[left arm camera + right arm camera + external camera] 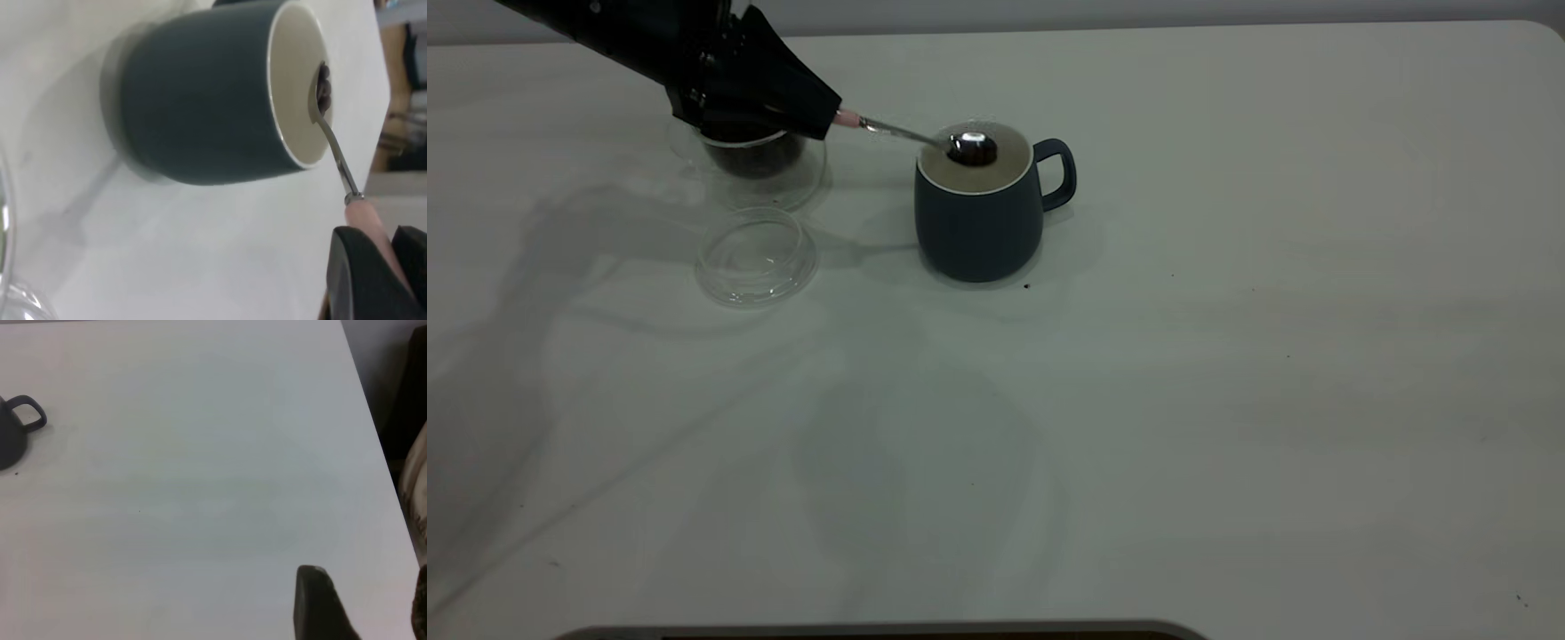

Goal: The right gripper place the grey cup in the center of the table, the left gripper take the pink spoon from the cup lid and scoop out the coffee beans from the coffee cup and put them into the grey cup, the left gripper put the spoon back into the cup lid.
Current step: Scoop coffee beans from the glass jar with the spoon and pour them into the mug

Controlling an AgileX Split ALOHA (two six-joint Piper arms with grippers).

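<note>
While above grey cup, laden pink spoon

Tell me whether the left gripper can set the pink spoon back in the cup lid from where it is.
Probably yes. The left gripper holds the pink spoon over the grey cup; the cup lid lies open-side up beside the coffee cup, nothing covering it.

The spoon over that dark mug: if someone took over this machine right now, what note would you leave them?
Left claw: shut on the pink spoon, bowl loaded with coffee beans over the grey cup.
Right claw: parked off to the side, holding nothing.
Coffee cup sits under the left arm; the cup lid lies empty in front of it.
Done: grey cup placed, spoon taken, beans scooped.
Left: tip the beans in, return the spoon to the lid.
</note>
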